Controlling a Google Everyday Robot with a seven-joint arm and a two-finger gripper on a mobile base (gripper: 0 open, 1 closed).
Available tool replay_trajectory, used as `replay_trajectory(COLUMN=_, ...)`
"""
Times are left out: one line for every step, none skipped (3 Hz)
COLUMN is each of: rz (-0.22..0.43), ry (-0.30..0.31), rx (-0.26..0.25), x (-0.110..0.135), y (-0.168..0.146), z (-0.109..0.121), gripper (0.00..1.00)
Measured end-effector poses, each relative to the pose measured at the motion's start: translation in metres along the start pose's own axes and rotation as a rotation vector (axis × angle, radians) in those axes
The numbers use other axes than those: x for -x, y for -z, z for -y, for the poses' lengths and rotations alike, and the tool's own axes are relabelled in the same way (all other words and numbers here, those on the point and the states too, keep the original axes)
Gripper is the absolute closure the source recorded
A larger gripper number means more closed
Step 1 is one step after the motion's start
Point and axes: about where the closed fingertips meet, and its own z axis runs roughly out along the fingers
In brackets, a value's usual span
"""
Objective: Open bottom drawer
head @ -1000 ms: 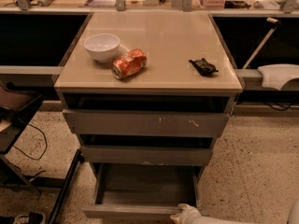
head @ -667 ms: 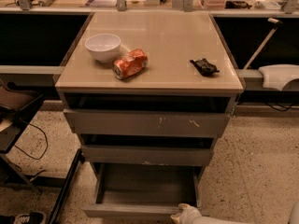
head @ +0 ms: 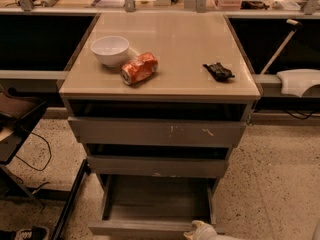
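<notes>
Where the bottom drawer sits: the lowest of three grey handleless drawers, a shallow grey box with a plain flat front [head: 140,228], stands drawn far out at the bottom centre of the frame, its bare inside showing.
Hand: the robot's pale hand [head: 200,230] is at the bottom edge, right of centre, at the drawer's front lip. That is likely because a handleless front must be caught by its top edge. Whether it is wide or narrow I cannot tell.
Upper drawers: the widest grey front with white scratches [head: 160,132] and the mid-sized grey front [head: 157,166] below it are both nearly closed, each with a dark gap above.
Bench: the flat beige top [head: 175,34] carries a round white bowl [head: 110,50], a crushed orange can [head: 139,68] lying on its side just beside it, and a small black object [head: 218,71] well apart toward the right. None of them bears on the job.
Progress: the opening looks all but done, with little travel left.
</notes>
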Motion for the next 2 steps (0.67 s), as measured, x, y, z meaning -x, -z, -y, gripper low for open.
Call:
replay_trajectory(rz=-0.003, ry=0.005, rx=0.0, x=-0.0063, y=0.0054, z=-0.0033, gripper=1.0)
replay_trajectory(rz=-0.003, ry=0.006, rx=0.0, x=-0.0065, y=0.0069, z=-0.0034, gripper=1.0)
